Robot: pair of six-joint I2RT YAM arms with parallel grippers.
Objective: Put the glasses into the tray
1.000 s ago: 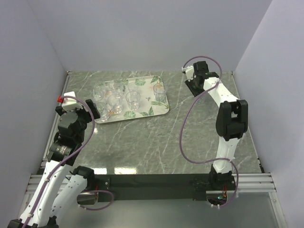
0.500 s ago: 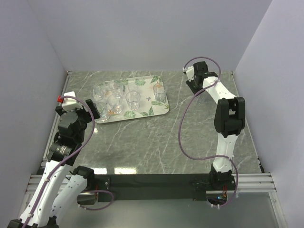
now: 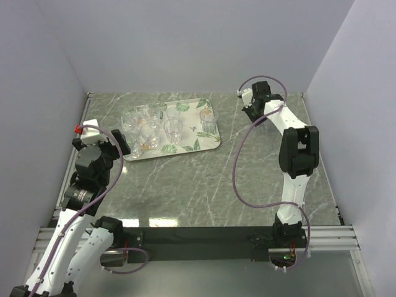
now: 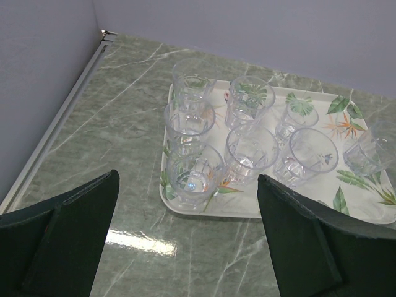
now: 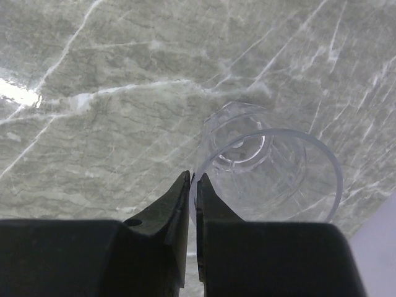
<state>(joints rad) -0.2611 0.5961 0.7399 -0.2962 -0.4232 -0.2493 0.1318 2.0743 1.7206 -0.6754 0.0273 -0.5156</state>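
Note:
The white leaf-print tray lies at the back left of the table and holds several clear glasses. In the left wrist view the tray shows with the glasses standing upright in it. My left gripper is open and empty, just in front of the tray's near-left corner. My right gripper is shut on the rim of one clear glass, one finger inside and one outside, over the marble at the back right. In the top view the right gripper hides most of that glass.
The grey marble table is boxed in by pale walls at the back and both sides. A metal rail runs along the left edge. The right arm's purple cable loops over the table's middle right.
The right arm has lowered its gripper a little and its elbow has shifted slightly left. The left arm and the tray have not moved.

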